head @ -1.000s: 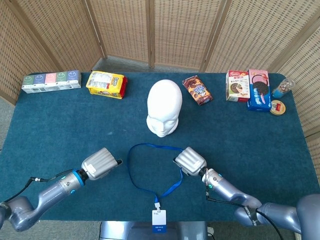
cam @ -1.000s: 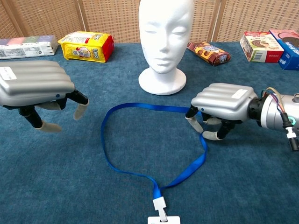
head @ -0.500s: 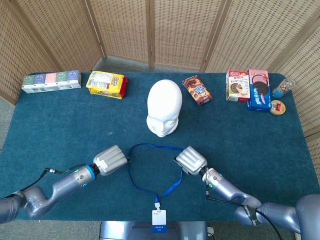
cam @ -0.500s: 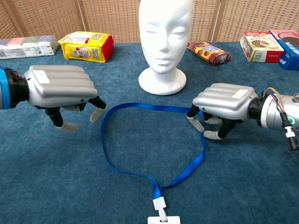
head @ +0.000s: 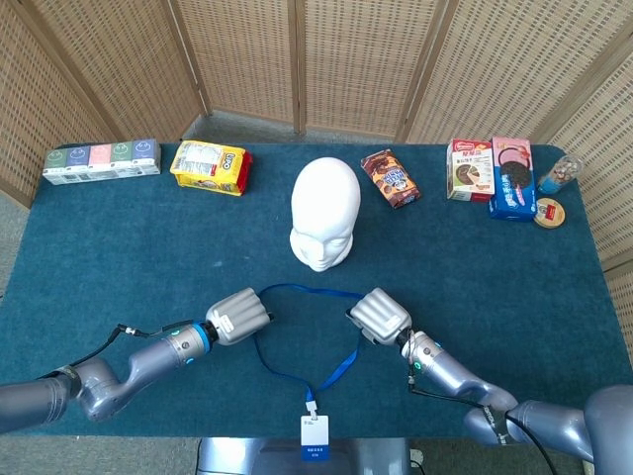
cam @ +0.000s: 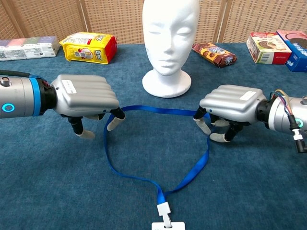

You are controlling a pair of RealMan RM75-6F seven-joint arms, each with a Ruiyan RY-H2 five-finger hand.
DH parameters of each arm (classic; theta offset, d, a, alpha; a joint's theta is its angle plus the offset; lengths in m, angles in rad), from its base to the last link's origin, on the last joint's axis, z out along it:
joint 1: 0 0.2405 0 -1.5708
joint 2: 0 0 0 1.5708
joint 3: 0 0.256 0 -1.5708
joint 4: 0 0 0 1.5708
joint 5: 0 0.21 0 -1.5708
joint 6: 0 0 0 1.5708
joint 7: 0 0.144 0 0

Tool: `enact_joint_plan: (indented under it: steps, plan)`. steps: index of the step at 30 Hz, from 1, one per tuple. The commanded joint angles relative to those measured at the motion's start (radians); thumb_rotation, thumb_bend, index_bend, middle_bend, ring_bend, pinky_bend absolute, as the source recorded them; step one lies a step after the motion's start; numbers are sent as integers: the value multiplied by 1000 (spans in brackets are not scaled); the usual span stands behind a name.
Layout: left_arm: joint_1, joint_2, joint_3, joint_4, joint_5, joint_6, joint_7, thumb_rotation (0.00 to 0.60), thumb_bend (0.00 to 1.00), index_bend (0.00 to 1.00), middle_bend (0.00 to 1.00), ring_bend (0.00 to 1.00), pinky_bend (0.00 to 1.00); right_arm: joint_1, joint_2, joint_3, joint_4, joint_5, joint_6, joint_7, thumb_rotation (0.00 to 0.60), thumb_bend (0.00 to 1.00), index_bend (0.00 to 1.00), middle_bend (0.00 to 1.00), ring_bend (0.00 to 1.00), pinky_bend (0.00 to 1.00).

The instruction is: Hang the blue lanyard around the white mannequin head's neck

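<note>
Blue lanyard point(cam: 144, 143) looped flat on the tabletop point(head: 119, 237) before the mannequin head point(cam: 169, 38). Left robot hand point(cam: 85, 96) arriving at its left edge; right robot hand point(cam: 230, 106) grip uncertain. Snack packs point(head: 210, 166) line the far edge.

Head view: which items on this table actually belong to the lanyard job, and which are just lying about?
Job: blue lanyard loop with white badge; white foam mannequin head; left hand; right hand.

Lying about: yellow snack bag; brown cookie packet; row of pastel cartons; red and pink biscuit boxes; small jar.
</note>
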Motion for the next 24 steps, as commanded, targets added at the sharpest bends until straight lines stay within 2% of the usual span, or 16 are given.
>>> enact_joint_plan:
  steps: [1,16,24]
  plan:
    - [-6,-9,4,6,-7,-1,4,594,245,474,1000,1000,1000,0,0,0,1,0,0,2,600,448,717,1000,1000,1000]
    - [-24,-43,32,39,-49,4,16,597,246,474,1000,1000,1000,-4,-3,-1,4,2,1,9,600,447,719,1000,1000,1000]
    - [-36,-50,38,44,-73,3,22,595,288,474,1000,1000,1000,-6,-4,-1,7,2,3,18,600,447,721,1000,1000,1000]
